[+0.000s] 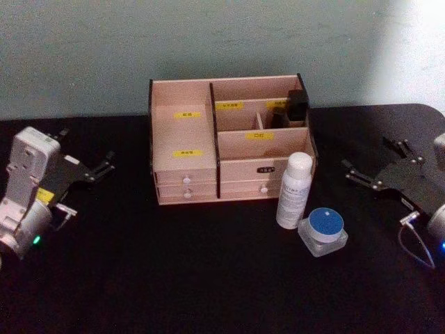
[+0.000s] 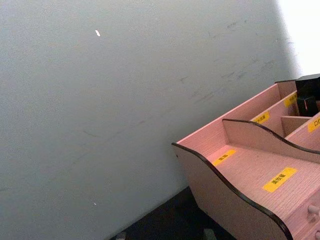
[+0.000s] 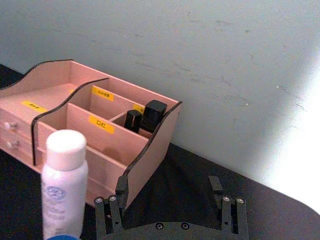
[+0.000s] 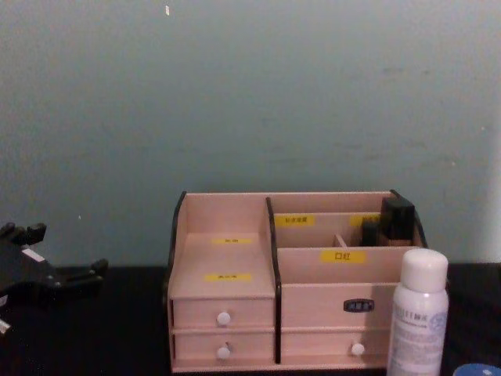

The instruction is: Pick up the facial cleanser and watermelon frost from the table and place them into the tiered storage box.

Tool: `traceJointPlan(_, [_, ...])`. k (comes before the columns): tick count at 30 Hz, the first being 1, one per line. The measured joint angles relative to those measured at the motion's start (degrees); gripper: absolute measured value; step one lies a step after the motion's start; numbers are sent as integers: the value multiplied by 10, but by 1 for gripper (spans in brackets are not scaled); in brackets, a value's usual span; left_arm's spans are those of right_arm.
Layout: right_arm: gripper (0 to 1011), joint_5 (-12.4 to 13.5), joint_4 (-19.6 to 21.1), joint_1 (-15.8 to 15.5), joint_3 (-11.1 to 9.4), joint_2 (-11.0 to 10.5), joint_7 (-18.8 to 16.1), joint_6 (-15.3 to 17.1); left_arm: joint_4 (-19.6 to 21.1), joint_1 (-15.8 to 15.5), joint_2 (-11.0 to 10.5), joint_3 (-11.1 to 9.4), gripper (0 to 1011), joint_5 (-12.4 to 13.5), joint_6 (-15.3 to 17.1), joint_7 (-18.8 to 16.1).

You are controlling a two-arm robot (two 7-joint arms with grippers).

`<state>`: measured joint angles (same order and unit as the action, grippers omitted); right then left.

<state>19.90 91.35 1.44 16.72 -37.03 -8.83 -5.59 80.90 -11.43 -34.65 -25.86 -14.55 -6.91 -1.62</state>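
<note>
Tools first, since that's what you're driving. Your right tool (image 1: 366, 154) is off at the right side of the bench (image 1: 208, 285), fingers spread wide with nothing between them. The right wrist view shows the same (image 3: 168, 184), both fingers pointing toward the box's right end. Your left tool (image 1: 89, 147) is over on the far left, also released and empty, well apart from everything. The chest view catches it low at the left edge (image 4: 60, 249).

Closest to the right tool are the two loose items. A white bottle (image 1: 295, 189) with a white cap stands upright just in front of the tiered storage box (image 1: 167, 139), at its right front corner. It shows big in the right wrist view (image 3: 64, 185) and at the lower right of the chest view (image 4: 419, 321). Just beside it, a bit nearer you and to the right, sits a squat clear jar (image 1: 324, 231) with a blue lid. I can't tell if the two are touching, or which one is the cleanser.

The box itself (image 4: 227, 215) sits mid-bench against the pale wall (image 1: 208, 42), drawers facing you, white knobs (image 1: 186, 181) and yellow labels showing. Two dark blocky things (image 1: 297, 106) stand in its back right compartment. The left wrist view looks across the box's left end (image 2: 240, 165).
</note>
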Motion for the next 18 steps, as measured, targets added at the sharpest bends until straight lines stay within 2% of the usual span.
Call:
traceJointPlan(8, [1000, 11, 28, -37, -13, -13, -33, 0, 0, 0, 0, 0, 1001, 0, 0, 0])
traceJointPlan(18, [1000, 12, 36, -48, -6, -5, -74, -8, 0, 0, 0, 0, 1001, 0, 0, 0])
